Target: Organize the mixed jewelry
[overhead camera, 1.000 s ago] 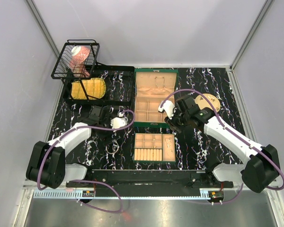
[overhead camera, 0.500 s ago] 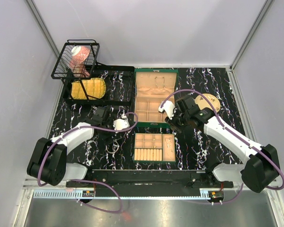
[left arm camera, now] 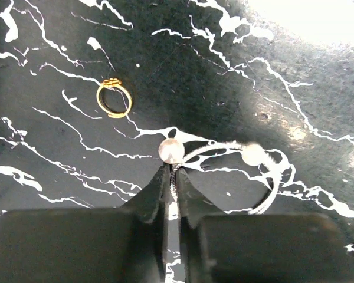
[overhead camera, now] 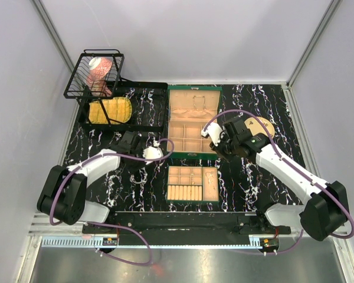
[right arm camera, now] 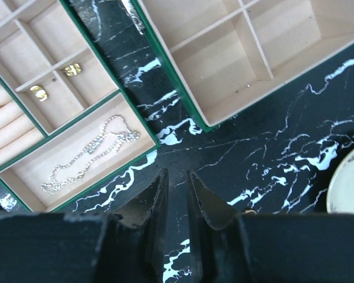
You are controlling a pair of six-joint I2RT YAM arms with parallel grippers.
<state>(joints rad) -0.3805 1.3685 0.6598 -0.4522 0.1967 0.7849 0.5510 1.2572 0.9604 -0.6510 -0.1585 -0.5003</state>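
Pinching the slim silver pearl-tipped bangle (left arm camera: 253, 154) just below one pearl, the left tool (left arm camera: 171, 172) sits lower centre; the hoop curves away to its right on the black marbled tabletop (left arm camera: 224, 71), a small gold ring (left arm camera: 113, 98) upper left.

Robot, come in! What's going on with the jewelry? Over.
Left pincer shut on bangle by its pearl. Right pincer slightly open, empty. Gold ring loose, apart from bangle. Nothing in the way.
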